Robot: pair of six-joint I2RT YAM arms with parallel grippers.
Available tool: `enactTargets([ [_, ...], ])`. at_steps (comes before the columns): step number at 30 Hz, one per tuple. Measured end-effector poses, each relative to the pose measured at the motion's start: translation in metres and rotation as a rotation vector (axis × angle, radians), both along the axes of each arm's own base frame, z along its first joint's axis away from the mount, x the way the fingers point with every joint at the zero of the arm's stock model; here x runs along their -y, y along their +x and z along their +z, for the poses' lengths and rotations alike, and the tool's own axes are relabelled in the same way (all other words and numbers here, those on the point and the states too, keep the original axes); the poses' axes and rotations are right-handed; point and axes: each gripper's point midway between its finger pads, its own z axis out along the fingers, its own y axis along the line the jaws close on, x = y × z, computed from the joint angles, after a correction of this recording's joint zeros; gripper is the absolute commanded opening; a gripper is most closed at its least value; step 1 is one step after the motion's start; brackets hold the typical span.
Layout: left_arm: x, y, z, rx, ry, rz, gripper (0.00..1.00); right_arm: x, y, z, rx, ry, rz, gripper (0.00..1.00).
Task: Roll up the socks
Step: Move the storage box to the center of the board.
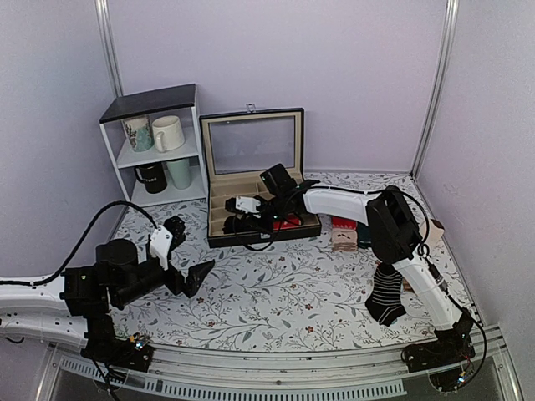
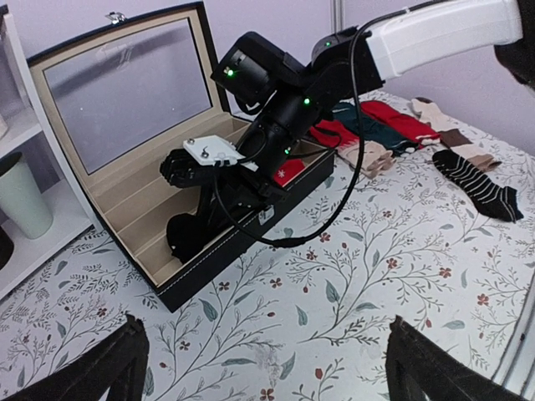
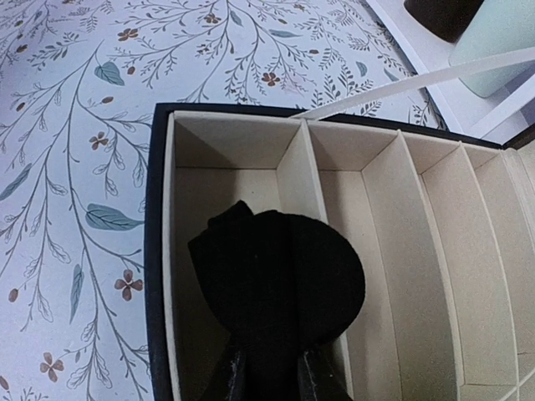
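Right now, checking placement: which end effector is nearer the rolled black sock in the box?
Right. The right end effector grips the sock inside the box; the left end effector hovers over the table outside it.

Floral tablecloth covers the table.

10 o'clock: white shelf unit with a black top. The upper tier holds a patterned mug and a white mug. The lower tier holds a black cup and a pale green cup.

12 o'clock: black divided box, glass lid raised, beige partitions, with a red item in one compartment.

2 o'clock: red socks, dark green sock and tan socks, bunched together.

4 o'clock: black white-striped sock, lying apart.
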Motion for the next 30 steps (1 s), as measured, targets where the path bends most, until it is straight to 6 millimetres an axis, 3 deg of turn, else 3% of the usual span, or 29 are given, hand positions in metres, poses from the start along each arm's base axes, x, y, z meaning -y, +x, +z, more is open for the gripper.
enactTargets([
  [19,0.0,0.001,0.0,0.005,0.012,0.002,0.99,-0.003,-0.009,0.005,0.056,-0.02,0.109,0.3],
  [30,-0.003,0.0,0.034,0.044,-0.05,0.003,0.99,0.003,-0.019,0.0,0.005,-0.073,0.124,0.29],
])
